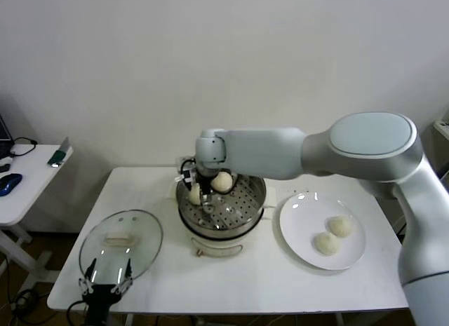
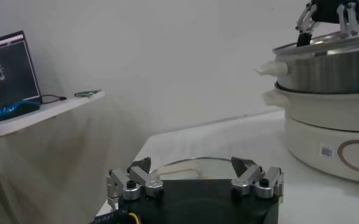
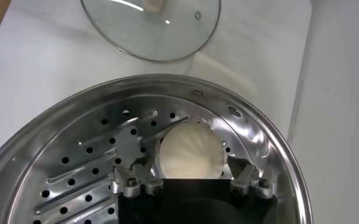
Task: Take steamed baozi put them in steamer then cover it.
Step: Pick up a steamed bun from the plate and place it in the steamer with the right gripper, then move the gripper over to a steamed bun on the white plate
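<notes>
- Between the spread fingers of my right tool, low inside the steamer, sits one baozi on the perforated tray, released.
- Beside that tool, a second baozi rests in the pot.
- Farther out, my left tool hangs open beside the cover on the tabletop.
- Two more baozi lie on the plate.

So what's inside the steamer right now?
Two baozi sit on the perforated tray of the steamer. The open right gripper straddles one of them; the arm hides part of the tray.
</notes>
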`<state>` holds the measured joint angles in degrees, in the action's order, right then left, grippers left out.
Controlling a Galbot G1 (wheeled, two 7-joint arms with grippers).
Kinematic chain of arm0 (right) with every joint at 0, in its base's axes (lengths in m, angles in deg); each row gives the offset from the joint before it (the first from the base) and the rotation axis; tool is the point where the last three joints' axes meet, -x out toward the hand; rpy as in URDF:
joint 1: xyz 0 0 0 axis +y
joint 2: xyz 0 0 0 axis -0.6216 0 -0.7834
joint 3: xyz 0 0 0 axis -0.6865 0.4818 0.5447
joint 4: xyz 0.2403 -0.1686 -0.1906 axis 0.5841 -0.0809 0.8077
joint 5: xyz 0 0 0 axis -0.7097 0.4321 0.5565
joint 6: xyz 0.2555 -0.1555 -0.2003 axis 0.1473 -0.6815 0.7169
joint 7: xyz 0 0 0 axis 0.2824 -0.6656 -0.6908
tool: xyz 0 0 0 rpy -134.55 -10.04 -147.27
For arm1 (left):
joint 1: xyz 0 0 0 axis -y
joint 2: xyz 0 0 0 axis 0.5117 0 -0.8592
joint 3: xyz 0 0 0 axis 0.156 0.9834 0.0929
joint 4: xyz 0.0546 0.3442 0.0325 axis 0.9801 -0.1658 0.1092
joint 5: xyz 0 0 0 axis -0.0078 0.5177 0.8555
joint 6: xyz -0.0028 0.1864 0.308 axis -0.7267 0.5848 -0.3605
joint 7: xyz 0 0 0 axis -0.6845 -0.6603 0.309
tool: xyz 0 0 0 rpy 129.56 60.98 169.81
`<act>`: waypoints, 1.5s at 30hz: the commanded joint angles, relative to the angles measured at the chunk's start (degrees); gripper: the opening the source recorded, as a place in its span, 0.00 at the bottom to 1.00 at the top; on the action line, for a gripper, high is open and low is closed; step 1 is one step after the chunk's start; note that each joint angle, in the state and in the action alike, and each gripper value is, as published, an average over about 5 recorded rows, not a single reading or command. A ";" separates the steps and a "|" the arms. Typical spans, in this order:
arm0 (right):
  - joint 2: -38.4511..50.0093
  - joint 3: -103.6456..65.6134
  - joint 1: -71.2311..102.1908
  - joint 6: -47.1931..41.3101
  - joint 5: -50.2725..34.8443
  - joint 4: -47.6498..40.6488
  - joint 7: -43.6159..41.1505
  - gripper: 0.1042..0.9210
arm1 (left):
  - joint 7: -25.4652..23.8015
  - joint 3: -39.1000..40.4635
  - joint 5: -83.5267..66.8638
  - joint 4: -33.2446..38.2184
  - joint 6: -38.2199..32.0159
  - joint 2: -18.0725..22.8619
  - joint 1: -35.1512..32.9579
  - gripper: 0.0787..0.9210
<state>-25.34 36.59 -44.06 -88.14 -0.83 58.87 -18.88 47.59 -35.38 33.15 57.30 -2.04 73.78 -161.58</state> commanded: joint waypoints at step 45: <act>54.24 2.72 6.34 8.38 25.86 20.50 -9.91 0.88 | -0.41 0.10 0.05 -0.19 0.92 -0.04 1.12 0.88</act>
<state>25.28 46.44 -50.33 -79.42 19.48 80.71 -29.77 47.14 -35.21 33.14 57.06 -1.06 73.70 -160.24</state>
